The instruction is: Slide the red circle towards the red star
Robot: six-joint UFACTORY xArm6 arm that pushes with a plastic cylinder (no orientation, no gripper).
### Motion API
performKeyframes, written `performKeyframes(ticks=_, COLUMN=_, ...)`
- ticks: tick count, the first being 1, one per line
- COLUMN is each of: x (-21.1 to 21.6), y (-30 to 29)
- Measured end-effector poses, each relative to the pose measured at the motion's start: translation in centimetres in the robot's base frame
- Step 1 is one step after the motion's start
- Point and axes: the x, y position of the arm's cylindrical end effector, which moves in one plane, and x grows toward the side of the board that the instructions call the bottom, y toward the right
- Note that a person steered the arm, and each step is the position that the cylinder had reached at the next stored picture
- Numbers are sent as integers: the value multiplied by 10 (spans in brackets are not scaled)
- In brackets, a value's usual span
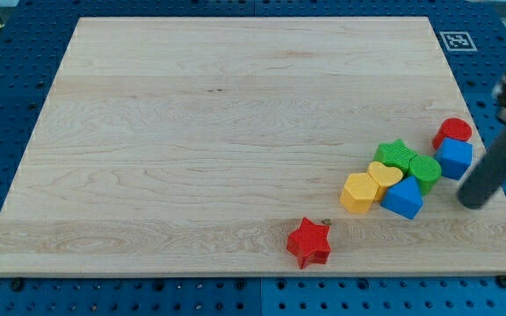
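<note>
The red circle (452,132) sits near the board's right edge, touching the blue cube (455,159) just below it. The red star (309,242) lies alone near the view's bottom edge, to the lower left of the cluster. My tip (473,204) is at the right edge of the board, below and right of the blue cube, a little apart from it. The rod rises up and right out of the view.
A cluster lies left of the blue cube: green star (396,155), green circle (425,169), yellow heart (384,177), yellow hexagon (357,193), blue block (403,199). The wooden board (191,132) rests on a blue perforated table.
</note>
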Motion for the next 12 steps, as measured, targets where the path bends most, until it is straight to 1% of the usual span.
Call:
performKeyframes(ticks=1, x=0, y=46)
performKeyframes(ticks=2, x=-55, y=56)
performKeyframes(ticks=3, x=-90, y=55)
performKeyframes(ticks=4, x=-90, y=47)
performKeyframes(ticks=5, x=-98, y=15)
performKeyframes(ticks=6, x=-116, y=-25)
performKeyframes(ticks=8, x=-117, y=-95)
performKeyframes(ticks=9, x=-117, y=-141)
performKeyframes(ticks=11, x=-117, y=-258)
performKeyframes(ticks=12, x=-131, y=-272)
